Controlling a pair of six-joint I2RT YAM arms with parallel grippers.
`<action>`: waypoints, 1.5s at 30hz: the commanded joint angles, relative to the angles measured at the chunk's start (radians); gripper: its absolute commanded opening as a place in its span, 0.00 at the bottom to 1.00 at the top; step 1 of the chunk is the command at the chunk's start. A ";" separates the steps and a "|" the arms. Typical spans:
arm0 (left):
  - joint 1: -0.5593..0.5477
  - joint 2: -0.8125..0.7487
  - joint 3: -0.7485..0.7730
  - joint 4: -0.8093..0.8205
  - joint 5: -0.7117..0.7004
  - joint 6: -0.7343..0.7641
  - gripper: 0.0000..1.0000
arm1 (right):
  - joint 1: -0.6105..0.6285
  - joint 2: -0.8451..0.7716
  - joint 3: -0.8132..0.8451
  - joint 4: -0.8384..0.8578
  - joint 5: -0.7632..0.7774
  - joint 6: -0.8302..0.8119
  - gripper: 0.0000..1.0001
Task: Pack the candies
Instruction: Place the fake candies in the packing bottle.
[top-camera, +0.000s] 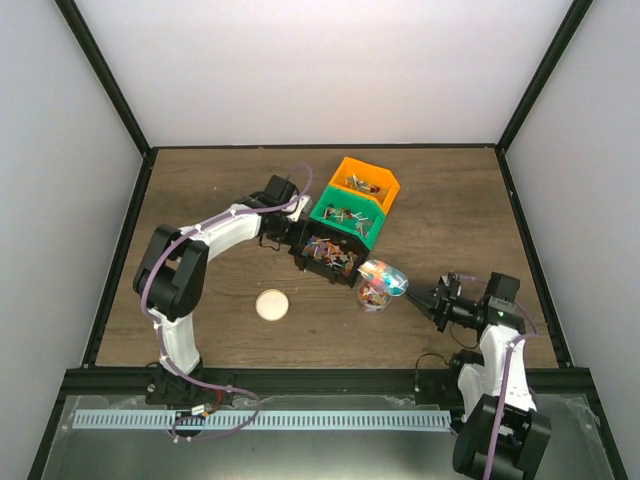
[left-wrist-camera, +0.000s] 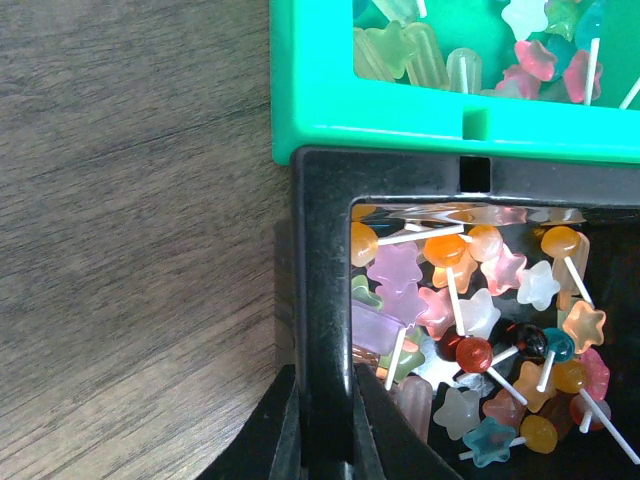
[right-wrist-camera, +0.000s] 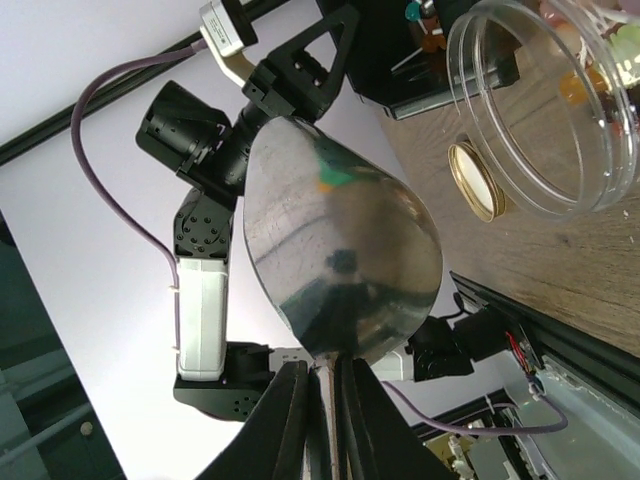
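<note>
Two jobs are being shared: the black bin (left-wrist-camera: 325, 300) is being steadied by the left gripper (left-wrist-camera: 325, 445), and the scoop (right-wrist-camera: 340, 250) is being carried by the right gripper (right-wrist-camera: 322, 390). The scoop's bowl is looking loaded and is being held just beside the clear jar (right-wrist-camera: 545, 110), so a pour into the jar is probably due next. For a clean scoop, the bowl is best being dipped low into the heap, levelled before lifting, then tipped over the jar's mouth rather than its rim, since the sticks may snag. Left jaws are being clamped together on the bin's near wall. Right jaws are being squeezed on the scoop's handle. Candies (left-wrist-camera: 470, 340) are lying mostly in the black bin, with more in the green bin (left-wrist-camera: 420, 110) and some in the jar. The lid (top-camera: 271, 305) is lying apart on the tabletop (top-camera: 450, 200).
</note>
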 joint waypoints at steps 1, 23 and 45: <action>0.013 -0.004 0.017 -0.008 0.008 -0.035 0.05 | -0.037 -0.043 0.011 -0.049 -0.031 0.002 0.01; 0.012 -0.035 0.017 0.008 0.054 -0.060 0.09 | -0.068 -0.147 0.080 -0.389 0.105 -0.130 0.01; 0.019 -0.059 -0.006 0.030 0.072 -0.064 0.09 | -0.068 0.017 0.242 -0.656 0.347 -0.435 0.01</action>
